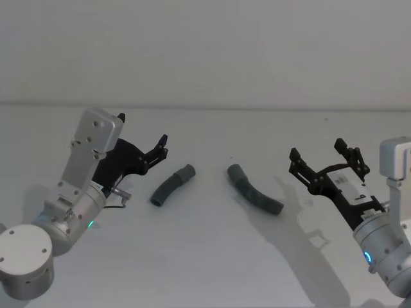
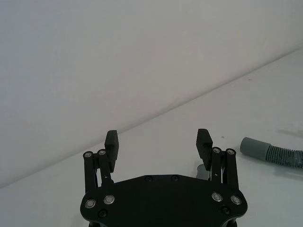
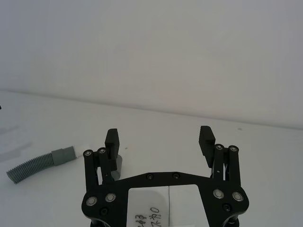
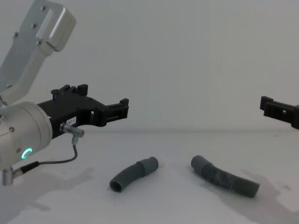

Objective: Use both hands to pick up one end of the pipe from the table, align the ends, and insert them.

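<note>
- Head view: both pipe pieces lie flat on the pale desk (image 1: 205, 260), apart, between the arms. One piece (image 1: 171, 186), a matte grey curved ribbed hose, lies nearer the left hand (image 1: 160, 148), with its wider collar (image 1: 188, 172) turned toward the middle. The other ribbed piece (image 1: 255, 192) lies nearer the right hand (image 1: 317, 151), its plain cuff (image 1: 236, 172) facing that collar. Both hands are spread wide and hold nothing.
- Left wrist view: the black fingers (image 2: 111, 143) gape wide, the flat pads empty. Beyond them a ribbed piece (image 2: 279, 155) lies on the desk, its corrugations crisp behind the smooth cuff (image 2: 253, 147).
- Right wrist view: this hand is also spread wide and empty. A ribbed piece (image 3: 33, 165) lies off to one side, not between the fingers, so I'd say the hand must swing over before closing.
- Chest view: the left arm's green ring light (image 4: 27, 152) glows. Both hands hover above the desk and the pieces rest below.
- The step in hand looks like the reach. Each hand would best grip the body behind the end and leave collar and cuff free to mate. Either piece may roll or slip, but the ribs on both should give good bite.
</note>
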